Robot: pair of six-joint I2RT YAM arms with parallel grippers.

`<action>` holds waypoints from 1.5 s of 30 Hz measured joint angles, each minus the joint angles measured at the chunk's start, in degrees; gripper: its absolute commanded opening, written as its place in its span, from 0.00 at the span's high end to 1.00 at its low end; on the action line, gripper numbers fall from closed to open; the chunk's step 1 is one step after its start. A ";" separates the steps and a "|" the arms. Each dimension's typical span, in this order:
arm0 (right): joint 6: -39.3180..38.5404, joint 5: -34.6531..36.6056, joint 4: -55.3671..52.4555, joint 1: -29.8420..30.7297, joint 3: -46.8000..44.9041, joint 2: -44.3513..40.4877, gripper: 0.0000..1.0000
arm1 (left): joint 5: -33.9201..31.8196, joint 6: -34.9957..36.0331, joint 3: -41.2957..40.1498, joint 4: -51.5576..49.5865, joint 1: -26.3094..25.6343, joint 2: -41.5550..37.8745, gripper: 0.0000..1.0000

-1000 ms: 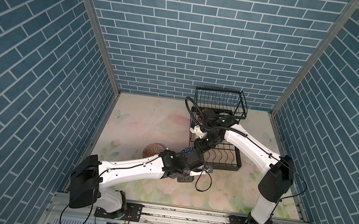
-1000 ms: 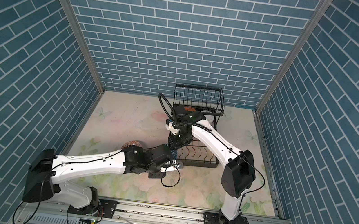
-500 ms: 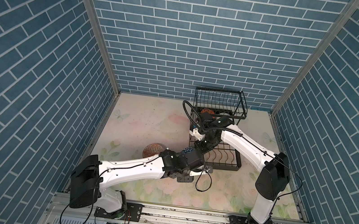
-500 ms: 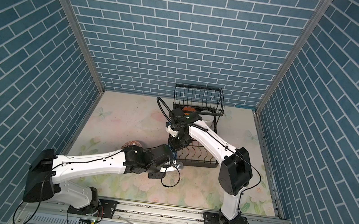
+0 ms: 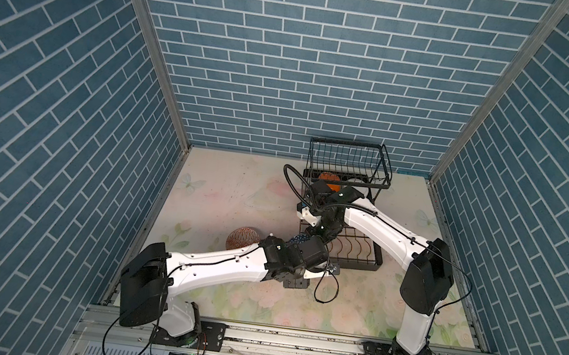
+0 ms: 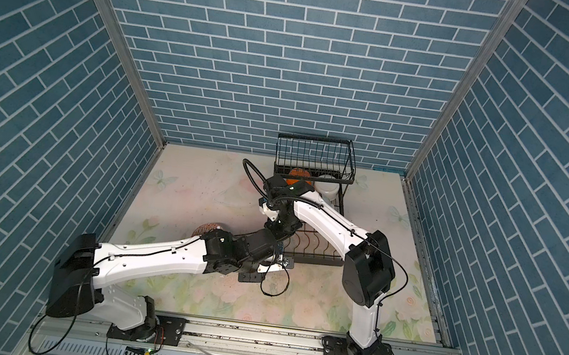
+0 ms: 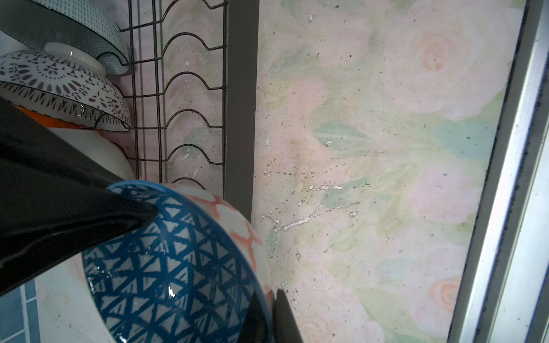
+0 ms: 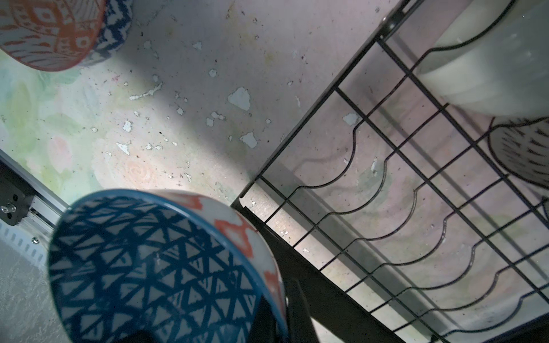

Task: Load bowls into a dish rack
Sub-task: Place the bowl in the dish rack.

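Floral tabletop (image 7: 386, 148); blue-triangle bowl (image 7: 178, 267) held beside the dish rack (image 7: 240, 104) corner, rim pinched by left gripper (image 7: 269, 311) and right gripper (image 8: 280, 311). Glazed ceramic: likely slippery, breakable; grip the rim wall.

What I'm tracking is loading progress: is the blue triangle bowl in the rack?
Out. The blue bowl is held outside the dish rack, beside its corner.

glossy glazed bowl (image 7: 178, 267), matt wire rack (image 7: 240, 104)
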 measured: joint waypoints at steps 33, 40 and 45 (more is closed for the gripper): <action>4.81 10.95 2.27 -5.35 -0.13 -3.87 1.00 | -4.90 -13.66 -12.13 21.68 2.78 -19.39 0.00; 6.29 18.40 2.23 -5.33 -1.60 -7.13 1.00 | -3.30 -26.77 -12.22 23.58 9.35 -19.32 0.00; 7.65 25.62 2.23 -5.33 -3.87 -9.03 1.00 | 0.13 -34.77 -11.85 23.67 14.53 -18.49 0.00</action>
